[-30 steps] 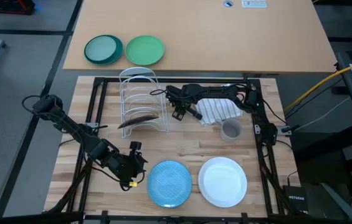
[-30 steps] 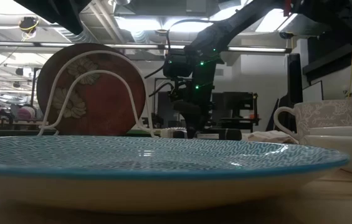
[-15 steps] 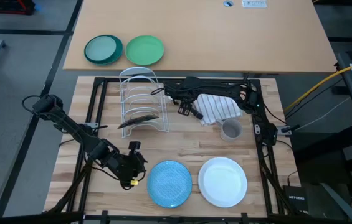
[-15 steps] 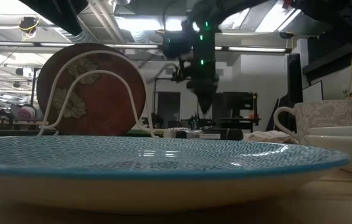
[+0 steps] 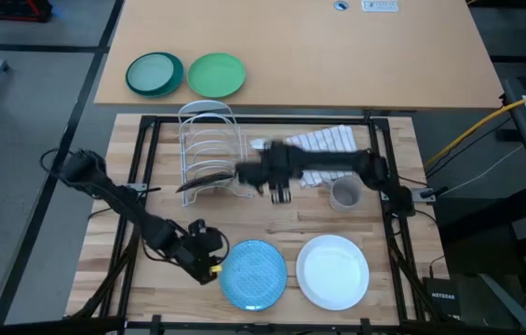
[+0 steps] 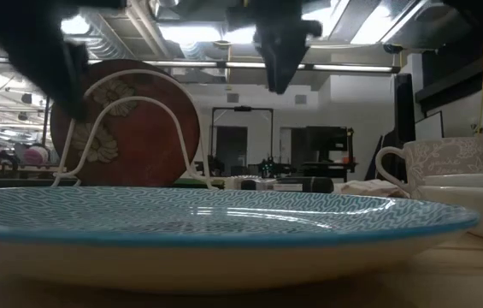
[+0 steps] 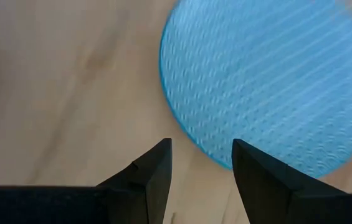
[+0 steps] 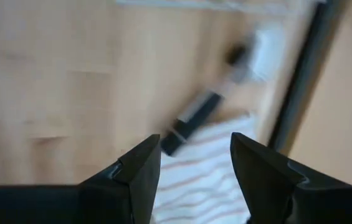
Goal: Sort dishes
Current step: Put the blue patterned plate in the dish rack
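Left hand (image 5: pixel 209 263) open and empty, just beside rim of teal plate (image 5: pixel 253 274) flat on bench (image 5: pixel 281 219); right hand (image 5: pixel 279 194) open, aloft near rack (image 5: pixel 212 149) with red plate (image 6: pixel 126 124); risk: shallow approach skidding teal plate into white plate (image 5: pixel 333 271).

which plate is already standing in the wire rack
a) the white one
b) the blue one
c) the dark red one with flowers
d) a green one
c) The dark red plate stands upright in the wire rack, while the blue plate and white plate lie flat on the table's near edge and both green plates sit on the far table.
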